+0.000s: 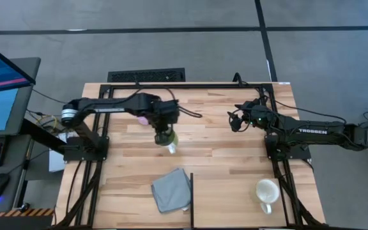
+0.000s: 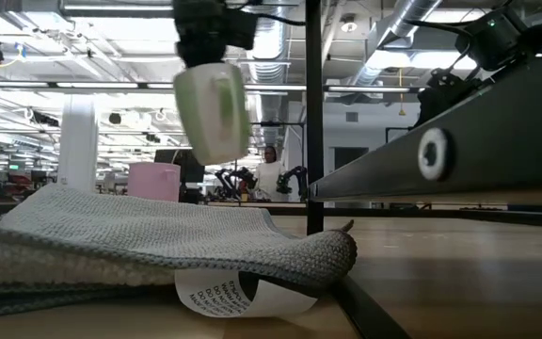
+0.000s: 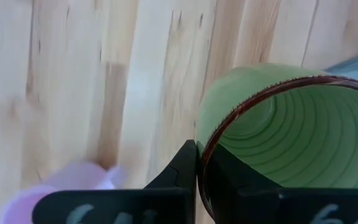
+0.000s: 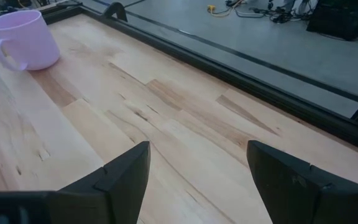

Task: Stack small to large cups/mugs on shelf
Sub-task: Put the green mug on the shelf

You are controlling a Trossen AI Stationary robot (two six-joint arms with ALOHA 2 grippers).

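Clamped at the rim in left pincer [image 3: 196,186]: green mug [image 3: 291,137], rigid, light, glazed, likely slippery; right pincer [image 4: 197,180] gaping, empty.

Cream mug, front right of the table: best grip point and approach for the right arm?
Judging by the high view, the cream mug stands upright, mouth up, handle toward the table's front edge. Probably best: the open right gripper descends from above and pinches the rim opposite the handle.
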